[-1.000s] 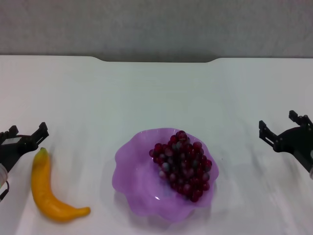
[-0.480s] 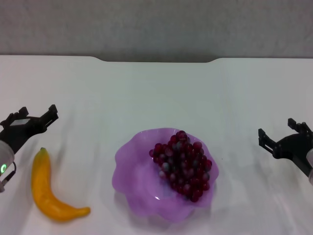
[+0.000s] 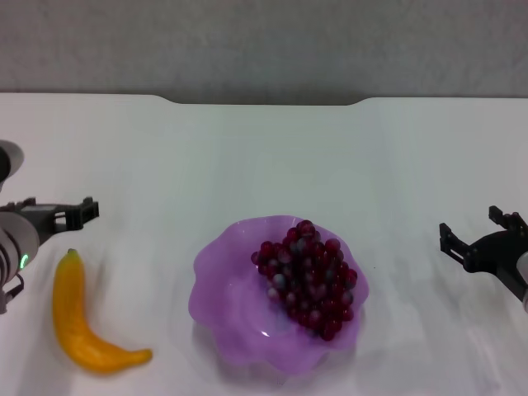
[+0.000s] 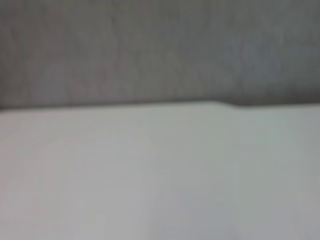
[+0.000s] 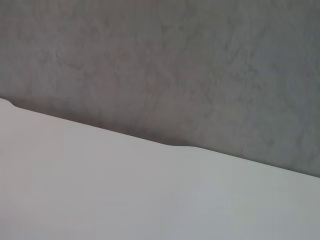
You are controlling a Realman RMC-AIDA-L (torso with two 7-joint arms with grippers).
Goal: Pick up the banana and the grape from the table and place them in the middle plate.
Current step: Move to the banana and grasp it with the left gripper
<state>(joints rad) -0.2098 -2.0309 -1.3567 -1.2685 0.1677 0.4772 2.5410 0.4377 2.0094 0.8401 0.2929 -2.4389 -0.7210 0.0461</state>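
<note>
the grape (image 3: 307, 276) bunch already lies inside the middle plate (image 3: 227, 285), filling its right half, with a few berries reaching toward the far rim. the plate sits on the table (image 3: 264, 157) near the front edge, about midway between the left and right edges.

the banana (image 3: 81, 322) is not in the plate. it lies flat on the table near the front left corner, well apart from the plate, its dark stem tip pointing toward the far edge and its body curving round toward the plate at the near end.

the left gripper (image 3: 70, 212) hangs just beyond the banana's stem tip, close to the left edge, holding nothing; its fingers overlap from the head view, so whether they are apart or together cannot be told. the right gripper (image 3: 480, 235) hovers near the right edge, well away from the plate, with its two fingers spread apart and nothing between them.

both wrist views show only bare white table (image 4: 160, 175) and its far edge with the shallow notch, against a grey wall (image 5: 175, 65); neither shows any fruit or fingers.
</note>
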